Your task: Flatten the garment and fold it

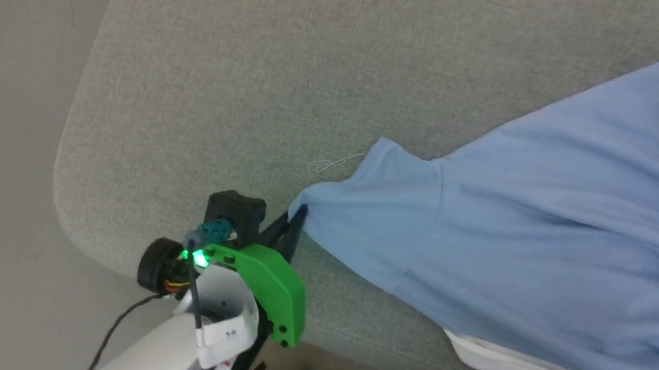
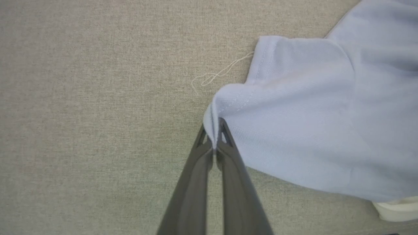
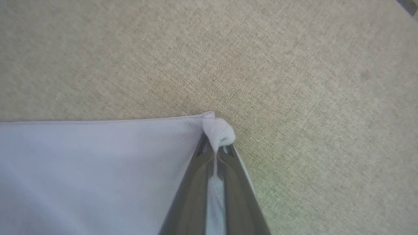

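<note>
The garment [image 1: 526, 224] is a light blue knit shirt lying on a grey fabric surface [image 1: 277, 74], spreading from the middle to the right edge of the head view. My left gripper [image 1: 298, 214] is shut on the hem of a short sleeve [image 2: 294, 98], pinching a fold of cloth between its dark fingertips [image 2: 214, 137]. The rim of a hard white object peeks out under the shirt near the bottom. In the right wrist view, my right gripper [image 3: 215, 147] is shut on a corner of the garment [image 3: 98, 169], the cloth bunched at its tips.
A loose pale thread [image 1: 331, 163] lies on the fabric surface beside the sleeve. The surface's rounded corner [image 1: 69, 184] drops to a plain floor [image 1: 2, 170] at the left. A black cable [image 1: 110, 335] trails from my left wrist.
</note>
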`<state>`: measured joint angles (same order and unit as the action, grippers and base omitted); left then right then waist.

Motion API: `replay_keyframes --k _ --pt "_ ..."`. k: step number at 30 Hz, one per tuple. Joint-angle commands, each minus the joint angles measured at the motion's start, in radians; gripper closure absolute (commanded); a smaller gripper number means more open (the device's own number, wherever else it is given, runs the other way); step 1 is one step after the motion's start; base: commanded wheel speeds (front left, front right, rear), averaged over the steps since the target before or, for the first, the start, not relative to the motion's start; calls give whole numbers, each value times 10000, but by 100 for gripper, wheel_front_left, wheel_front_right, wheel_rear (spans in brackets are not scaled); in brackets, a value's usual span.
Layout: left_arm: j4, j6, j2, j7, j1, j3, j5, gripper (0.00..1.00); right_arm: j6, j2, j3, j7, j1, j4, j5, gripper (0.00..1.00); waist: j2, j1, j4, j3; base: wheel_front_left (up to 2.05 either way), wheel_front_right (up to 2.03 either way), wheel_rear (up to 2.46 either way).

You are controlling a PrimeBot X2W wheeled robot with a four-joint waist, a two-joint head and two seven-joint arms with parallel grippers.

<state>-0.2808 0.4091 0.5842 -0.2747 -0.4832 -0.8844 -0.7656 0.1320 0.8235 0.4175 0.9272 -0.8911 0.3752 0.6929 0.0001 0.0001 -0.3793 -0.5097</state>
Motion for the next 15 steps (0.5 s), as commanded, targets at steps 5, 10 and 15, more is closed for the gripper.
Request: replay_keyframes --k 5,10,15 --pt "63 -18 519 -198 -234 269 -61 100 -13 -227 432 -1229 106 -9 540 100 -1 -1 998 1404 0 0 0" --pt "-144 -32 915 -378 -360 498 -162 100 -13 142 849 -2181 -99 -422 1196 100 -1 -1 1595 2185 0 0 0" --pt "-360 -77 1210 -390 -637 773 -144 100 -13 561 1051 -3136 -147 -902 1696 100 -1 -1 2077 2768 0 0 0"
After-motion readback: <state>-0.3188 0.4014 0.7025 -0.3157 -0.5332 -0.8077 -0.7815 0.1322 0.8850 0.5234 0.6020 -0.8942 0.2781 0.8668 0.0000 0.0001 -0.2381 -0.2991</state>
